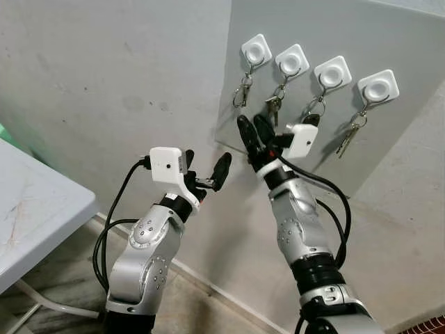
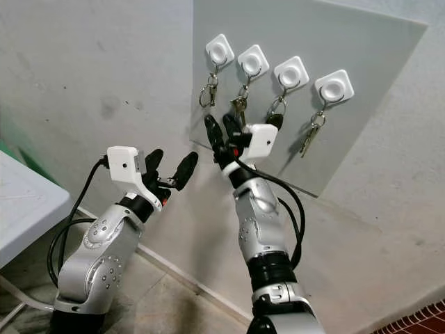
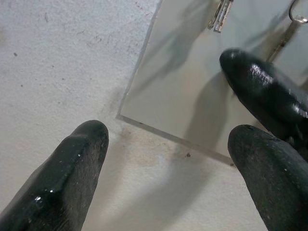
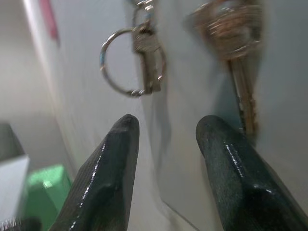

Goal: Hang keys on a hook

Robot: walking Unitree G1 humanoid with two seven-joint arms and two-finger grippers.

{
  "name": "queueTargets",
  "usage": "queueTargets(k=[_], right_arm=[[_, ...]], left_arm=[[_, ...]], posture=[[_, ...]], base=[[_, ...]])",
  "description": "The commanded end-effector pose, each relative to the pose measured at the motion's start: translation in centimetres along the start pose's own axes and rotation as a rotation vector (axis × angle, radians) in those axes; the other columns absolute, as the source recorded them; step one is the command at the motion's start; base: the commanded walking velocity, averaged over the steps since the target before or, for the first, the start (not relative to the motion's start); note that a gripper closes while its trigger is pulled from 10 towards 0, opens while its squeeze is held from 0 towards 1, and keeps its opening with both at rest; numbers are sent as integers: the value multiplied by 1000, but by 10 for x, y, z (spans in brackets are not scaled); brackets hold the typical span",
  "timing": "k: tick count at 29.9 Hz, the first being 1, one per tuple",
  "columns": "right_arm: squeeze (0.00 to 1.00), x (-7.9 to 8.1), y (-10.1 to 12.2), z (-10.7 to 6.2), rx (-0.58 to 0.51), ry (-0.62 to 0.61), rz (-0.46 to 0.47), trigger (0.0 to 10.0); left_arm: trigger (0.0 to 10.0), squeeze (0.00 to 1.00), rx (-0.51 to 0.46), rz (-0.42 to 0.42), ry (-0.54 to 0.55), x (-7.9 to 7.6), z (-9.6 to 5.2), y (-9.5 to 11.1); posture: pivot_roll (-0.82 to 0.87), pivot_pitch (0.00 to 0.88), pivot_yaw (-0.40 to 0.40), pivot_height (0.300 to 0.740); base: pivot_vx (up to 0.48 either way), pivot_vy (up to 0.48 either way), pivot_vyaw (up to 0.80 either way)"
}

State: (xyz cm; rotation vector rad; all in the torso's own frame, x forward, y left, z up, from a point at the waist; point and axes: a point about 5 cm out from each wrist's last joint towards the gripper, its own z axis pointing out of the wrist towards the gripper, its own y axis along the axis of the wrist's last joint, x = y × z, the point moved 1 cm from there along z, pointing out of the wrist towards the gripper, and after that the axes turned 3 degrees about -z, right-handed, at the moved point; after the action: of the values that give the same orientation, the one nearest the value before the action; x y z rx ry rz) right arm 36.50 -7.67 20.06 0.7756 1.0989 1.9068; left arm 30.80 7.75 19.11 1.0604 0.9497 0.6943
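Observation:
A grey board (image 1: 389, 42) on the wall carries several white hooks, among them the leftmost hook (image 1: 256, 50) and the rightmost hook (image 1: 378, 86). A set of keys hangs from each, such as the left keys (image 1: 243, 91) and the right keys (image 1: 349, 136). My right gripper (image 1: 250, 120) is raised against the board just below the two left key sets, open and holding nothing. In the right wrist view a key ring (image 4: 132, 62) and a brass key (image 4: 239, 77) hang just beyond its fingertips. My left gripper (image 1: 207, 160) is open and empty, lower left, near the board's bottom corner (image 3: 120, 116).
A white table (image 1: 35, 209) stands at the left with a green object (image 1: 5, 136) behind it. Black cables (image 1: 111, 223) loop beside my left arm. The wall meets the floor (image 1: 188, 306) below. A red patterned surface (image 1: 431, 325) shows at the bottom right.

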Motion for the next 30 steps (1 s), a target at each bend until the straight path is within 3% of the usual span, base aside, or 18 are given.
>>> queueTargets(k=[1,11,12,14,16,19,23,25,30], right_arm=[[0,1,-1,-6,4,37,-76,10000],[0,-24,-31,-51,144,-30,-140,10000],[0,-32,-38,-65,182,-61,-166,10000],[0,-36,-41,-71,197,-86,-154,10000],[0,-52,-53,-99,262,-178,-143,10000],[0,-61,-62,-120,321,-226,-173,10000],[0,-73,-74,-149,404,-296,-198,10000],[0,-80,-82,-171,466,-350,-206,10000],[0,-84,-92,-193,546,-388,-232,10000]], left_arm=[[10000,0,27,17,11,3,-1,-9],[10000,0,105,38,125,30,-12,-41],[10000,0,127,39,170,42,-16,-51],[10000,0,128,40,185,47,-18,-54],[10000,0,179,66,246,66,-27,-70],[10000,0,223,62,295,79,-34,-83],[10000,0,248,75,336,91,-40,-96],[10000,0,275,81,358,98,-45,-108],[10000,0,303,95,373,103,-50,-120]], posture=[[13,64,-75,740],[20,56,-78,740],[19,52,-77,740],[19,50,-77,740],[16,45,-72,740],[9,39,-65,740],[1,36,-55,740],[-8,31,-45,740],[-13,27,-41,740]], base=[[0,0,0],[0,0,0],[0,0,0],[0,0,0],[0,0,0],[0,0,0],[0,0,0],[0,0,0],[0,0,0]])
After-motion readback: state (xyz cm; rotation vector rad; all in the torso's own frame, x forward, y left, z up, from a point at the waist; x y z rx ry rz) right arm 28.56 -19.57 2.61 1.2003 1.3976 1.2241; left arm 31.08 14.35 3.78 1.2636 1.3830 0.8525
